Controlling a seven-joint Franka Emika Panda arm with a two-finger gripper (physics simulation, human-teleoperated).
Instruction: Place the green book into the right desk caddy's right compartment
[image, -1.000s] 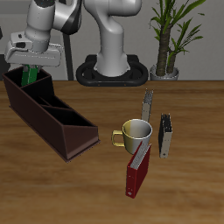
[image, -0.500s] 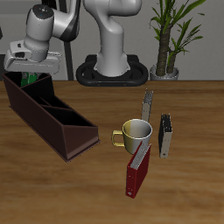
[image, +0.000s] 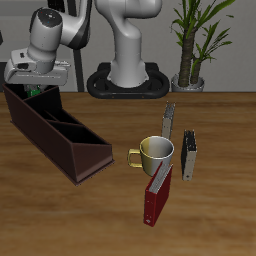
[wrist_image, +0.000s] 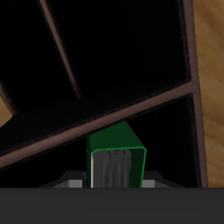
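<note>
The green book (image: 35, 91) hangs upright in my gripper (image: 37, 84), which is shut on it above the far end of the right desk caddy (image: 62, 137). Only a small green patch shows above the caddy's rim; the rest of the book is down inside the end compartment. In the wrist view the green book (wrist_image: 116, 156) shows its pale page edge straight below me, over the dark floor of that compartment, beside a brown divider (wrist_image: 105, 108). My fingers are on either side of the book.
A yellow-white mug (image: 156, 152) stands mid-table with a dark red book (image: 157, 196) standing upright in front of it. Two slim grey-black books (image: 169, 120) (image: 189, 156) stand behind and beside the mug. A potted plant (image: 190, 78) and the robot base (image: 128, 80) are at the back.
My gripper has moved down and slightly toward the caddy's far end with the green book, which has sunk deeper into the end compartment.
</note>
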